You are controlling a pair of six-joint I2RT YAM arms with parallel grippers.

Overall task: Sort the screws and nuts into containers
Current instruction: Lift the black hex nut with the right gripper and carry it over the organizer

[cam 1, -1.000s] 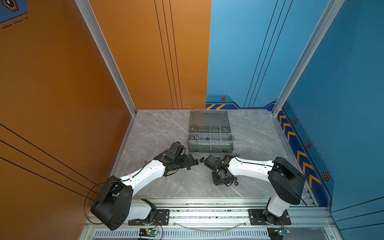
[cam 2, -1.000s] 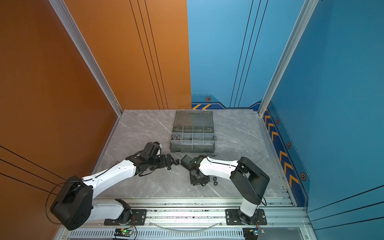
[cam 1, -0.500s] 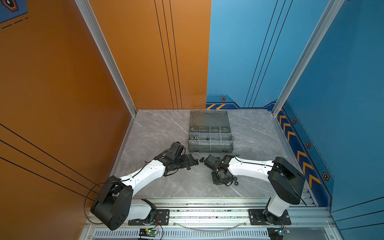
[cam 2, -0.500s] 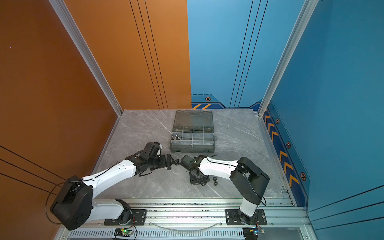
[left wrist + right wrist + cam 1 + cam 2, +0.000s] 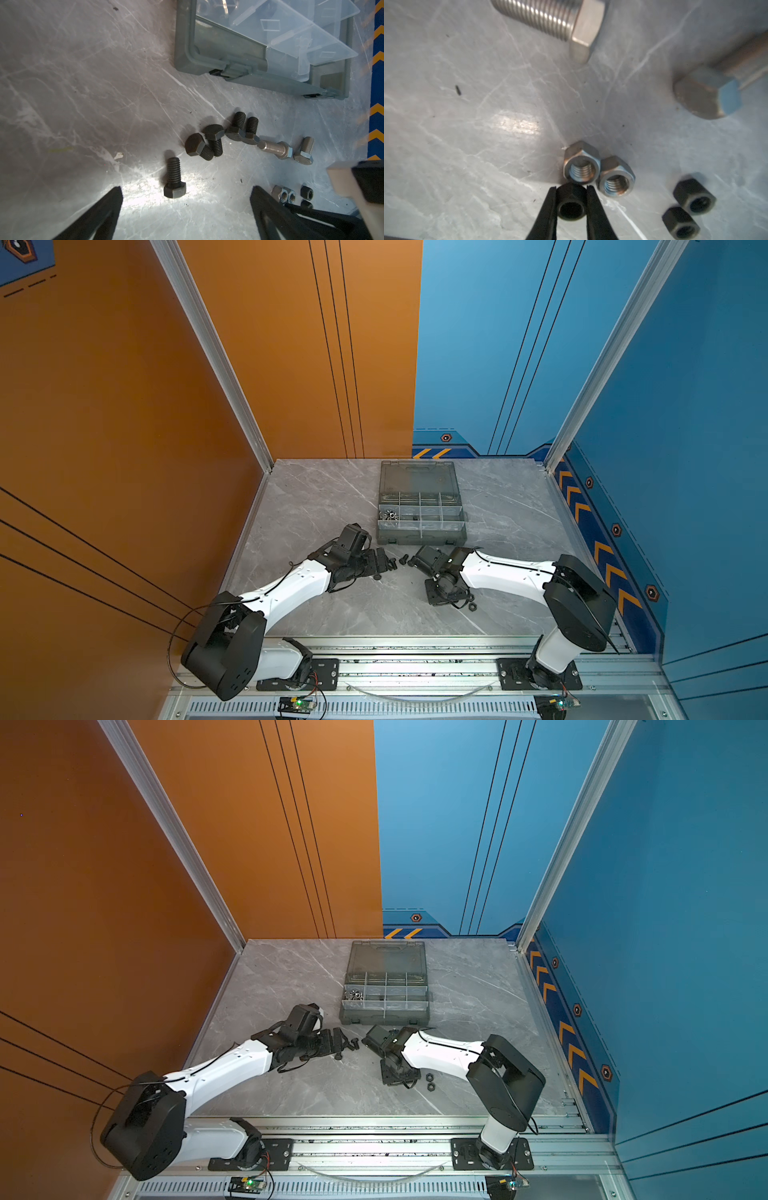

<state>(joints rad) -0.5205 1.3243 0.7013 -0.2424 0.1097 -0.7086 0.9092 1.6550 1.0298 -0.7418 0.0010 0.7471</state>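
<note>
Right gripper [image 5: 571,189] with jaws pinched on opposite flats of one black hex nut [image 5: 570,208], its bore facing the wrist camera; whether the nut rested on the table [image 5: 467,145] or hung just above it could not be told. Left gripper [image 5: 186,187] was spread wide astride a lone black bolt [image 5: 174,179]. The bolt's head was on the side away from the organiser case [image 5: 420,537] and its threaded end pointed toward the case, so its long axis lay across the jaws' closing line. Just caseward of the held nut sat two silver hex nuts [image 5: 581,166], touching each other, with two more black nuts [image 5: 694,197] off to one side. Nearer the case lay a cluster of four black bolts [image 5: 216,137] and two silver bolts [image 5: 276,148], all short of the case's front wall. The case stood open, its lid laid back on the far side. The left-end cell of its middle row held small silver pieces [image 5: 388,514]; the other cells were too small to read. The relation governing the carry, as judged: the case lay straight ahead of the held nut, with the loose hardware between them.
</note>
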